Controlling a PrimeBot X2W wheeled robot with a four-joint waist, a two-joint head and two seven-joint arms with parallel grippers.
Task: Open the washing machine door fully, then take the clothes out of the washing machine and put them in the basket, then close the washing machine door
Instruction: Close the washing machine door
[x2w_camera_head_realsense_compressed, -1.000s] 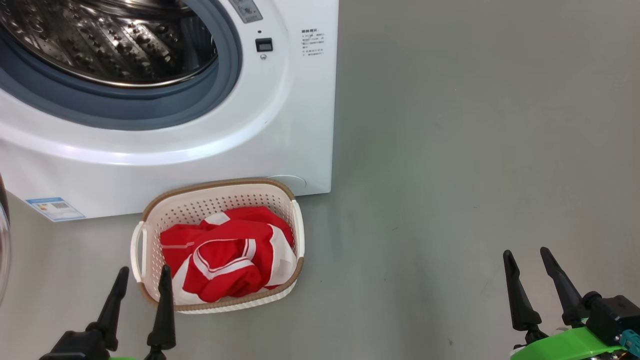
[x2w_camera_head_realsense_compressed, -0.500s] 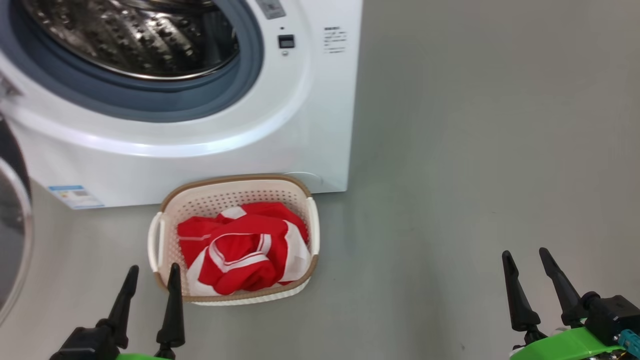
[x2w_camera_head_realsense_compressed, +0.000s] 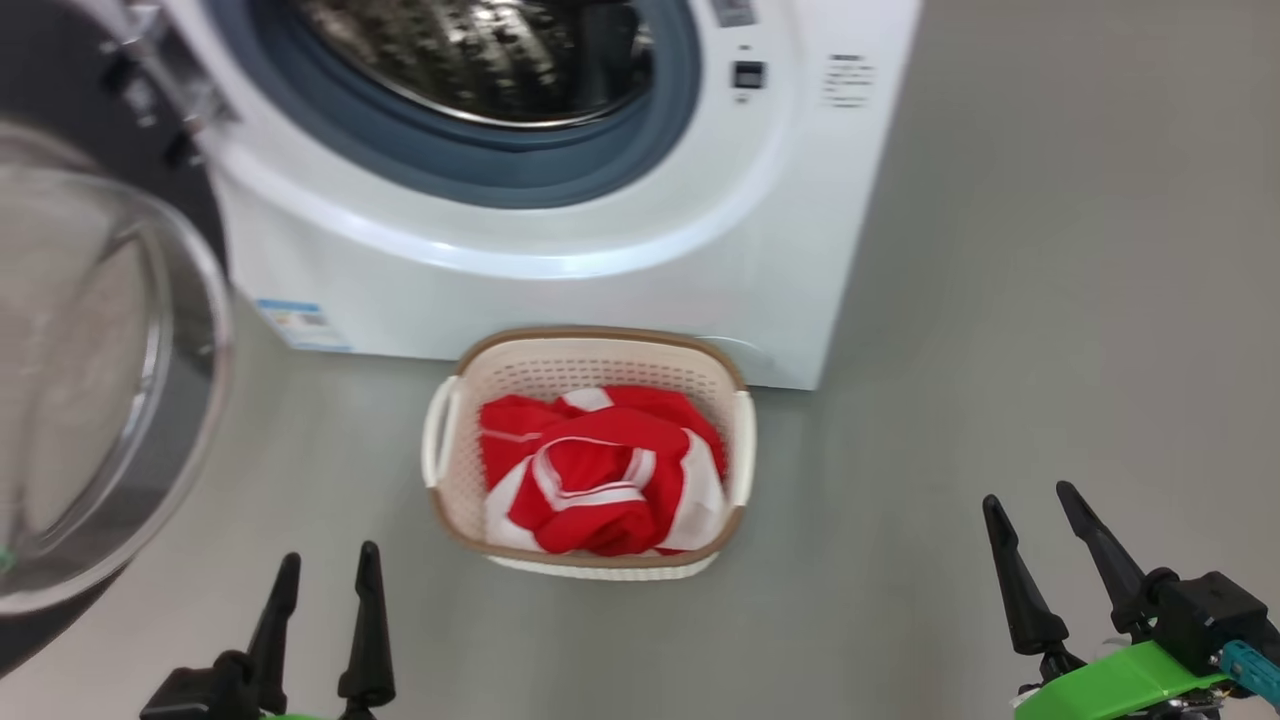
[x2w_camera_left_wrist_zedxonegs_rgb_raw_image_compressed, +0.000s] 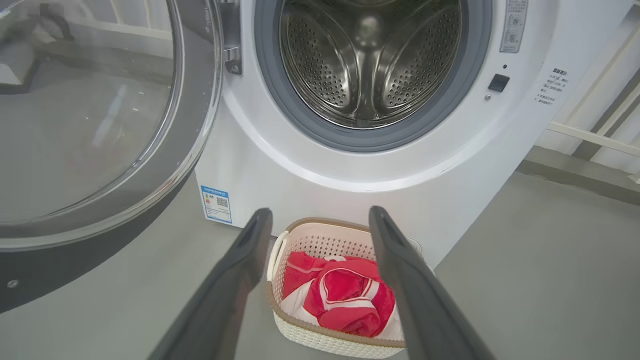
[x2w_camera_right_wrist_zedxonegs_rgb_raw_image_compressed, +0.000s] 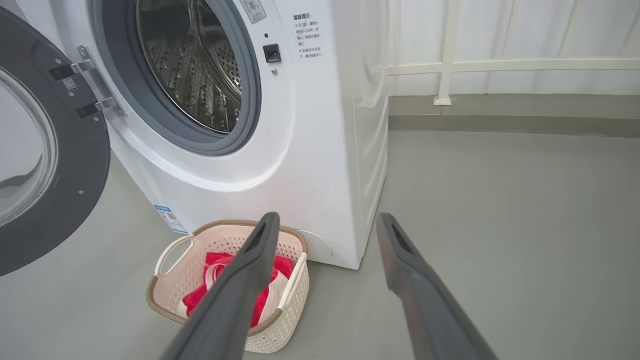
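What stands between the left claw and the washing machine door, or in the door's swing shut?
Nothing visible between the open left claw and the washing machine door, just bare floor. The basket of red clothes sits by the washing machine's base, below the opening; it may lie under the door's swing.

Glossy white on the washer (x2w_camera_head_realsense_compressed: 560, 250), bright perforated steel in the drum (x2w_camera_left_wrist_zedxonegs_rgb_raw_image_compressed: 370, 65), matt grey rubber around the ring (x2w_camera_left_wrist_zedxonegs_rgb_raw_image_compressed: 370, 140), clear glass in a glossy dark rim on the door (x2w_camera_left_wrist_zedxonegs_rgb_raw_image_compressed: 85, 125). Cream perforated plastic, brown woven-look rim, for the basket (x2w_camera_head_realsense_compressed: 590, 362), red-and-white cloth for the clothes (x2w_camera_head_realsense_compressed: 600, 470). Smooth matt grey on the floor (x2w_camera_head_realsense_compressed: 1000, 350), matt black on the left tool (x2w_camera_head_realsense_compressed: 329, 555) and right tool (x2w_camera_head_realsense_compressed: 1027, 495).
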